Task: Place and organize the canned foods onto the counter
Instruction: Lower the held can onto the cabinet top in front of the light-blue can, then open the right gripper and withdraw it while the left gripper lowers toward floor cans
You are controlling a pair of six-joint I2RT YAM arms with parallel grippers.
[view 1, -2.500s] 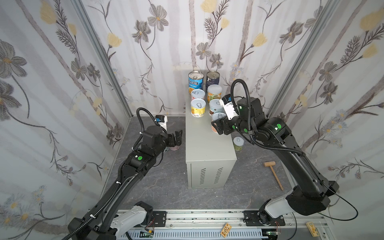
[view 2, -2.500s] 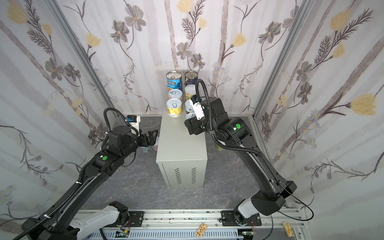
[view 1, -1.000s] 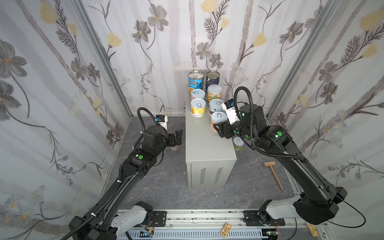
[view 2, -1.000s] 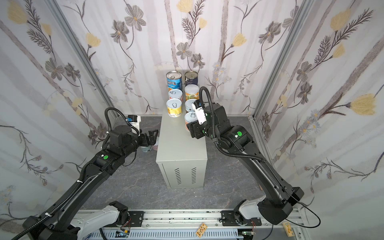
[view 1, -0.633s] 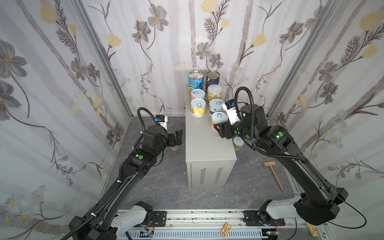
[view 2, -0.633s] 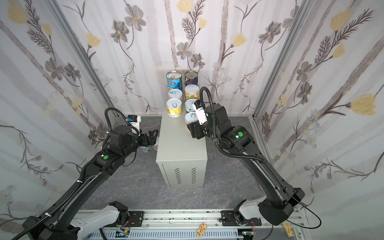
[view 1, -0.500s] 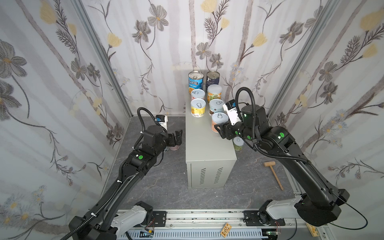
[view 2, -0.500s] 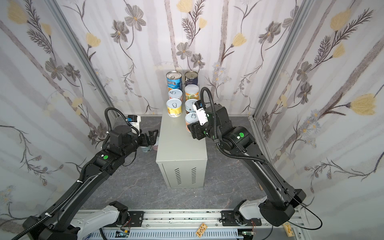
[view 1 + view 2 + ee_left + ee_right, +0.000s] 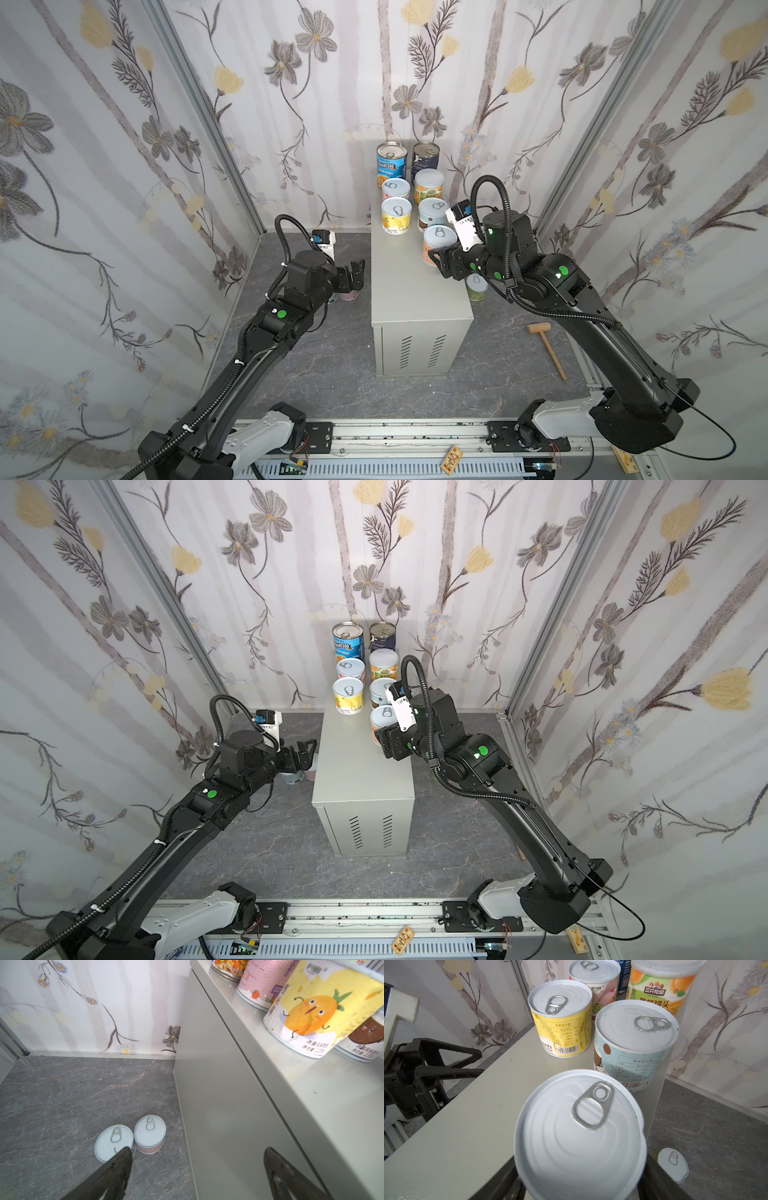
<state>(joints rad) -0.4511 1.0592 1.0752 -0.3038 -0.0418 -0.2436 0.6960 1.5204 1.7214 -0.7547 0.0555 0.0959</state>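
Observation:
The counter [image 9: 411, 291] is a beige-grey cabinet with several cans standing in two rows at the back of its top. These include a blue Progresso can [image 9: 391, 164], a dark navy can [image 9: 425, 160], a yellow can [image 9: 396, 214] and a teal can [image 9: 633, 1043]. My right gripper [image 9: 436, 257] is shut on a white-lidded can [image 9: 581, 1136] at the counter's right edge, just in front of the teal can. Whether this can rests on the top I cannot tell. My left gripper [image 9: 197, 1150] hangs open beside the counter's left wall. Below it, two cans [image 9: 113, 1142] [image 9: 150, 1133] stand on the floor.
A green-labelled can [image 9: 476, 286] stands on the dark marbled floor right of the counter, under my right arm. A small wooden mallet [image 9: 546, 347] lies on the floor further right. Flowered walls close in the back and both sides.
My right arm has moved only a little, its can still in front of the teal can. Over the last second it barely shifted. The left arm has not moved.

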